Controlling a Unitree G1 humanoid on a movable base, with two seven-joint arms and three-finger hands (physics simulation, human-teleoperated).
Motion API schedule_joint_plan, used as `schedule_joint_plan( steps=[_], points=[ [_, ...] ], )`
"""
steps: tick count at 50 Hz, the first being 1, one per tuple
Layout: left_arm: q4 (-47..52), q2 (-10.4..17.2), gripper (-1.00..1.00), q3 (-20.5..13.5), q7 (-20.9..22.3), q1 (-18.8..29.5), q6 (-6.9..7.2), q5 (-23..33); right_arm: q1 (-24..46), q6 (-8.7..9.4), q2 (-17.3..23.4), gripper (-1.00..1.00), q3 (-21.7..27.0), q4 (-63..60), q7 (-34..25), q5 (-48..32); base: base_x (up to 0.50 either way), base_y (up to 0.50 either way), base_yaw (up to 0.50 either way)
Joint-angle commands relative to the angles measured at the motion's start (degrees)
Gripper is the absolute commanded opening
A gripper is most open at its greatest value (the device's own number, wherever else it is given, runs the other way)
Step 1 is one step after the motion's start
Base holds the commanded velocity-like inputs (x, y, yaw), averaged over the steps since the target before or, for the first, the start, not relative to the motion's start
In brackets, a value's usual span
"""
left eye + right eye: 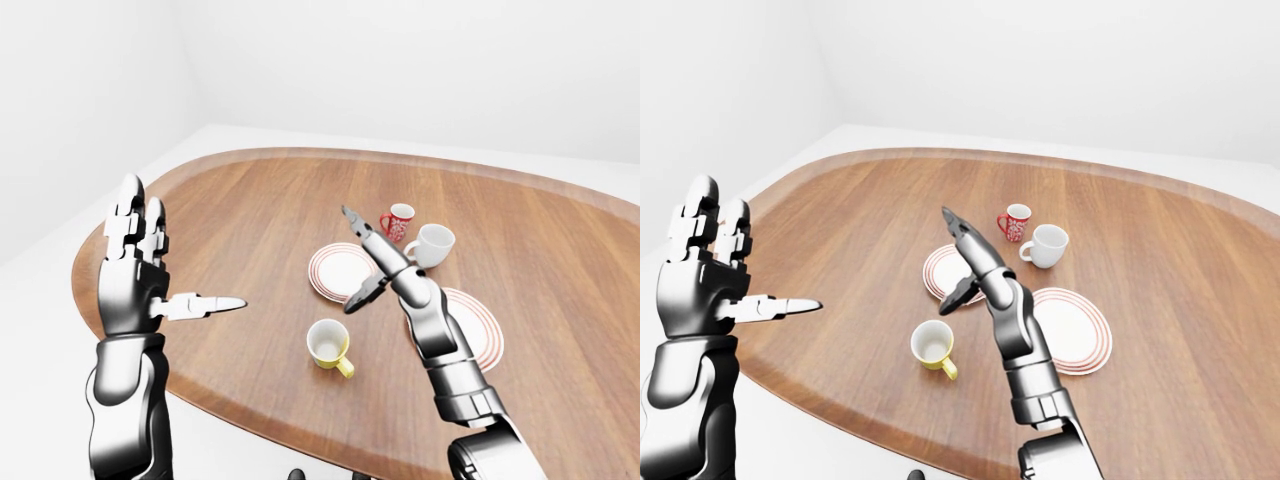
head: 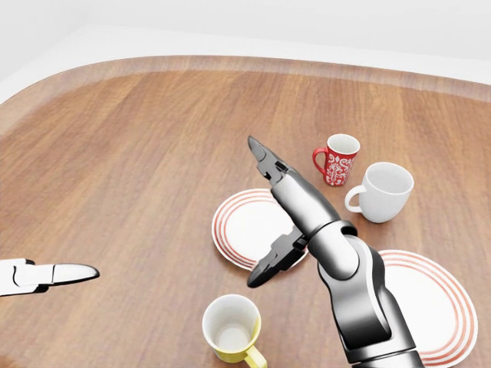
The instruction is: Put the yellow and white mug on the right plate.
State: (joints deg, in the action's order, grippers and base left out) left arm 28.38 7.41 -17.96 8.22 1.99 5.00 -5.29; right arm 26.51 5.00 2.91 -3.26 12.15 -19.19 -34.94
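The yellow and white mug [image 2: 231, 329] stands upright on the wooden surface [image 2: 138, 169], apart from the right plate [image 2: 433, 307]. The right hand [image 2: 265, 215] hovers above the left plate [image 2: 245, 222], fingers spread, seemingly touching nothing. The left hand [image 1: 135, 265] is raised, fingers apart.
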Motion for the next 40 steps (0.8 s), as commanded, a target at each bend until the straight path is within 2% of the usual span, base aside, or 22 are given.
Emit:
schedule_joint_plan(
  steps=[1, 23, 30, 40],
  points=[
    [-1.9, 0.6, 1.0, -0.9, 0.0, 0.4, 0.0, -0.2, -1.6, 0.0, -1.2, 1.0, -1.2, -0.3, -0.3, -1.1, 0.0, 0.0, 0.0],
    [-2.9, 0.8, 1.0, -0.7, -0.2, 0.4, 0.0, -0.2, -6.8, 0.0, -3.1, 1.0, -3.4, -3.2, -0.8, -3.5, 0.0, 0.0, 0.0],
    [-2.5, 0.7, 1.0, -0.5, -0.1, 0.4, 0.0, 0.0, -7.3, 0.0, -3.4, 1.0, -3.7, -0.9, 0.5, -3.8, 0.0, 0.0, 0.0],
    [-2.1, 0.6, 1.0, -0.6, -0.1, 0.3, 0.0, -0.1, -7.8, -1.75, -4.3, 1.0, -4.6, 2.9, 3.0, -4.5, 0.0, 0.0, 0.0]
  ],
)
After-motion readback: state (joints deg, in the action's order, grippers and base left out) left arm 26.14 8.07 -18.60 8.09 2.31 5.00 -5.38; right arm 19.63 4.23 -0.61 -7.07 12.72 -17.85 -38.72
